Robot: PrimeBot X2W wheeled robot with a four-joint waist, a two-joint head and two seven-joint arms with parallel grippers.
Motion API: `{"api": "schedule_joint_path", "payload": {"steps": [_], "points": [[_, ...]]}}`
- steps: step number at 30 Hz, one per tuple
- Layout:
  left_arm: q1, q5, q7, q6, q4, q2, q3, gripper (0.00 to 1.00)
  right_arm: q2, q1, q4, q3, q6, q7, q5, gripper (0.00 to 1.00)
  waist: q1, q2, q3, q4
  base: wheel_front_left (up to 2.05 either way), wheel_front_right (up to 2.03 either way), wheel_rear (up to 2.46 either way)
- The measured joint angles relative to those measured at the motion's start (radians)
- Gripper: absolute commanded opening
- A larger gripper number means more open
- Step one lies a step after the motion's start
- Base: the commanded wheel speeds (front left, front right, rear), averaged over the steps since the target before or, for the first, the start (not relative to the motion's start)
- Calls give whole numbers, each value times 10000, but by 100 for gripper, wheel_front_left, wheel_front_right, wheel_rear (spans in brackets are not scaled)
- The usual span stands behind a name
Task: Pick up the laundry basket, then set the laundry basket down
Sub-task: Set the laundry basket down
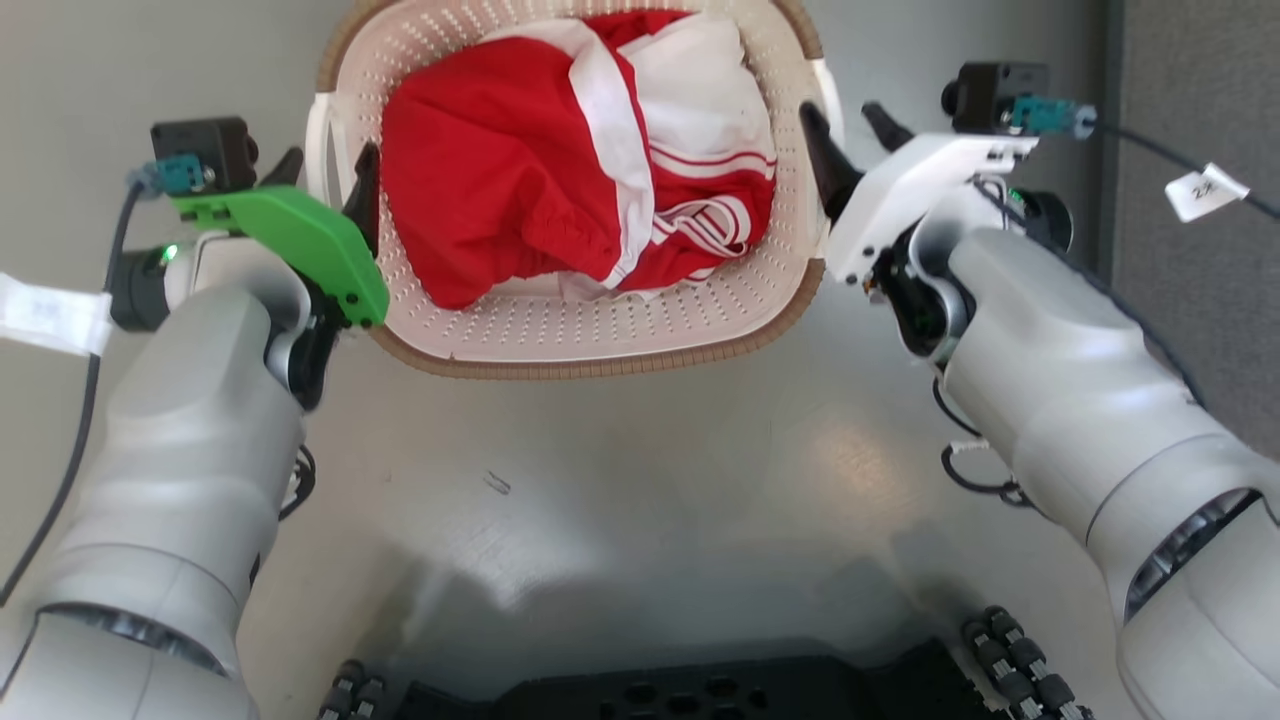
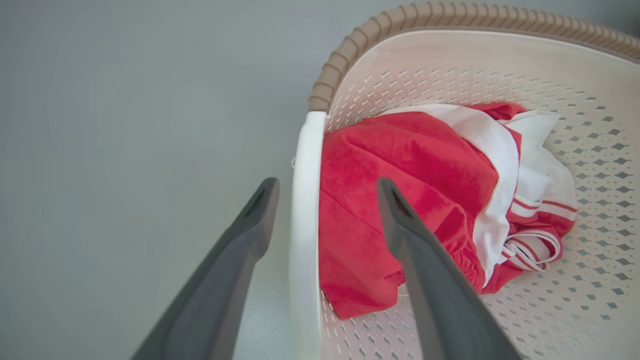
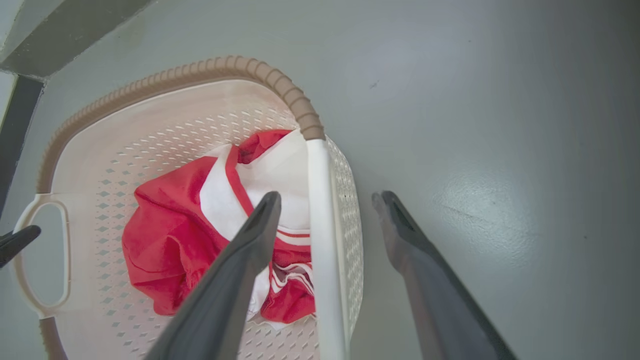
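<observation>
The laundry basket (image 1: 560,365) is cream-white and perforated with a brown woven-look rim, and it holds red and white clothes (image 1: 500,160). My left gripper (image 1: 333,152) is open, one finger outside and one inside the basket's left white handle (image 1: 318,140). The left wrist view shows that handle (image 2: 305,200) between the fingers of the left gripper (image 2: 326,187), beside the basket's rim (image 2: 450,15). My right gripper (image 1: 838,108) is open and straddles the right handle (image 1: 828,90) the same way. In the right wrist view the right gripper (image 3: 328,200) spans that handle (image 3: 320,235) and the basket (image 3: 200,70).
Grey floor (image 1: 640,480) surrounds the basket. My dark wheeled base (image 1: 700,690) lies at the bottom. A dark grey panel (image 1: 1200,300) stands at the right, with a cable and a white tag (image 1: 1205,190) before it. The far handle (image 3: 42,255) shows with a left fingertip (image 3: 17,240).
</observation>
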Motion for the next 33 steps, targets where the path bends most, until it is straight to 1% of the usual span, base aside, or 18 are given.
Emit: {"api": "schedule_joint_path", "payload": {"steps": [4,9,14,16,19,20,27,29,33], "points": [[284,0,-33,0,121,6,-71,100,2,264,4,142,38,0,0,100,0,0,-296,-23,0,0,0],[542,-42,-44,0,217,36,-150,100,8,537,-12,349,167,0,6,100,0,-1,-732,-70,0,0,0],[818,-84,-115,0,224,40,-173,100,8,846,21,412,178,0,50,100,0,-1,-1225,-114,0,0,0],[1007,-96,-117,0,226,38,-192,100,10,976,54,433,265,0,81,100,0,0,-1444,-126,0,0,0],[1302,-169,-136,0,232,38,-211,100,12,1184,130,451,284,0,94,100,0,0,-1791,-138,0,0,0],[1397,-171,-184,0,238,38,-222,100,8,1257,142,451,345,0,104,100,0,0,-1910,-141,0,0,0],[1957,-313,-307,0,213,61,-215,100,15,1600,190,454,443,0,188,100,0,0,-2787,-169,0,0,0],[2098,-382,-309,0,196,75,-201,100,17,1697,190,477,529,0,188,100,-1,0,-3045,-178,0,0,0],[2378,-454,-393,0,153,84,-211,100,19,1893,205,571,568,0,176,100,-1,0,-3562,-192,0,0,0]]}}
